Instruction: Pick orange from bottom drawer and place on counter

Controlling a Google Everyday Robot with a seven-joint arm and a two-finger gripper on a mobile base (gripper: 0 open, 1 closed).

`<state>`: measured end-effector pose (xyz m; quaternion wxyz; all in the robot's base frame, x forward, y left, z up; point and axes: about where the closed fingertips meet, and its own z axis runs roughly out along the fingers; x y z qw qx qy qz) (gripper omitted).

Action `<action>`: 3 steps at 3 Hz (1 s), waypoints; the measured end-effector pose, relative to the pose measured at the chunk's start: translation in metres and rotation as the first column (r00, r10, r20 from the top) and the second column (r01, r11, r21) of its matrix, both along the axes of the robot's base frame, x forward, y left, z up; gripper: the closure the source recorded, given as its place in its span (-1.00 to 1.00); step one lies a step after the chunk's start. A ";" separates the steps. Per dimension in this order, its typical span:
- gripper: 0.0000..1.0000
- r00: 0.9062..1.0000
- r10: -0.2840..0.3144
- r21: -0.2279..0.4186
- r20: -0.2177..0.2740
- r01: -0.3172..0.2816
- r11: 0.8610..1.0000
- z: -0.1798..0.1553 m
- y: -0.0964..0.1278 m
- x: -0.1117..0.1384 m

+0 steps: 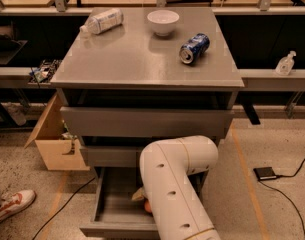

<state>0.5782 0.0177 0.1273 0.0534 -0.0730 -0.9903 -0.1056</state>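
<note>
Reaching into the lowest, narrowest grey drawer (99, 200), which stands pulled open, the white arm (178, 184) covers much of the box interior. The two-finger gripper (139, 194) sits low inside that drawer, only a tan edge showing past the arm; whether it grips anything cannot be told. The small round orange fruit (147, 206) lies low in the drawer, just beside that edge.

Judged step: the grasp, lift not yet made. The next move calls for a secure hold, a withdrawal clear of the drawers above, then carriage up to the flat grey counter top (137, 59), avoiding the white bowl (163, 22), blue can (194, 48) and clear plastic bottle (102, 21).
</note>
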 end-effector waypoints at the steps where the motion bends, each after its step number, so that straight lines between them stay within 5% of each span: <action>1: -0.19 1.000 0.003 -0.022 -0.010 -0.003 1.000 0.000 -0.005 -0.004; 2: 0.27 1.000 0.013 -0.039 -0.020 -0.014 0.999 0.003 -0.011 -0.010; 3: 0.76 0.999 0.043 0.028 -0.018 -0.043 0.999 0.022 -0.013 -0.012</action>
